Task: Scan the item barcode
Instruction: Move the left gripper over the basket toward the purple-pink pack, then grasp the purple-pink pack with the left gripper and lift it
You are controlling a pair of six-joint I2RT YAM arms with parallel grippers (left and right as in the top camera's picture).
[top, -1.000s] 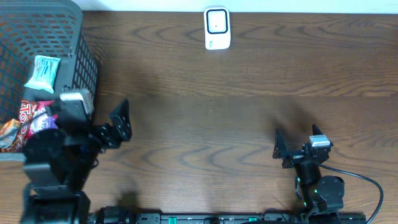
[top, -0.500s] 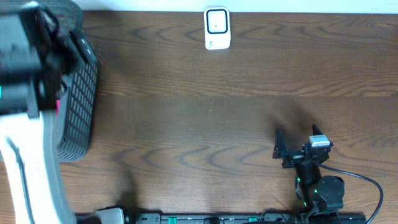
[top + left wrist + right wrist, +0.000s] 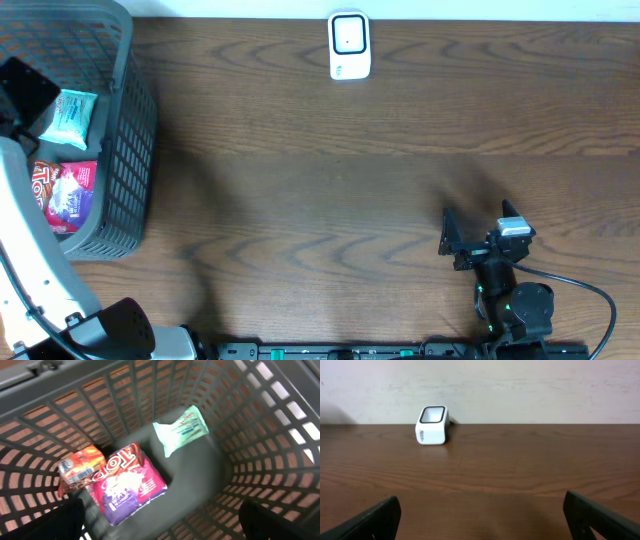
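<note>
From overhead: left arm rising from the near left corner and leaning out over one grey basket at the left end of the bench. Three packets in sight inside it, one mint packet and, nearer, one red and one purple packet. One white scanner at the far edge, well apart from the basket. Right arm folded low at the near right, right claw pointing toward the far edge, fingers apart, holding nothing.

From the left wrist: looking down into the basket, left claw spread wide, one fingertip in each lower corner, nothing between them. Four packets on the basket floor: mint packet just beside the purple packet, purple packet lying against one red and one orange packet.

From the right wrist: low and level over the bench, fingertips wide apart at the lower corners, the one scanner ahead near the pale wall.
</note>
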